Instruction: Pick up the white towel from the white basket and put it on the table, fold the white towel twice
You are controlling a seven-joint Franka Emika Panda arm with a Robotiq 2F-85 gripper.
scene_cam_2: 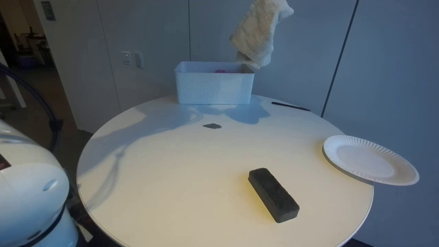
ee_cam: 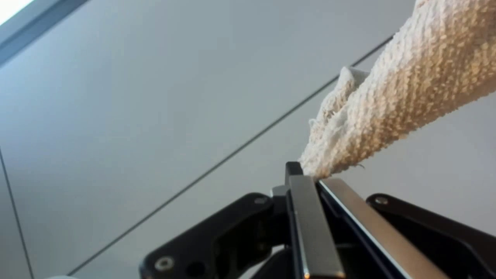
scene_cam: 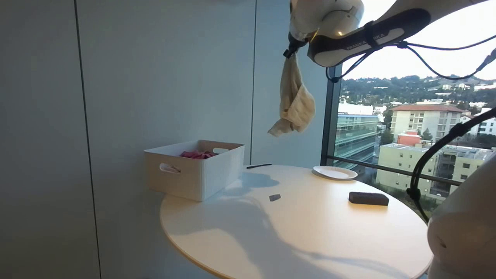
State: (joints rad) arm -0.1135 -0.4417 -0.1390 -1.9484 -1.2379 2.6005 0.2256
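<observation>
My gripper (ee_cam: 317, 178), nearest in the wrist view, is above the round table (scene_cam: 329, 224), higher than the boxy, ribbed basket (scene_cam_2: 214, 88); its fingers (ee_cam: 316, 226) clamp the towel (ee_cam: 410, 89) by one gathered end, nubbly folds hanging below their tips.

In an exterior view, the word "FRANKA" (scene_cam: 355, 45) stands on the arm's dark panel (scene_cam: 414, 19), to the right of the pincer (scene_cam: 289, 54). Past a strap (scene_cam: 370, 34), farther from the pincer, only the letters "KA" (scene_cam: 379, 35) can be read. A wall sign (scene_cam_2: 48, 10) is too small to read.
</observation>
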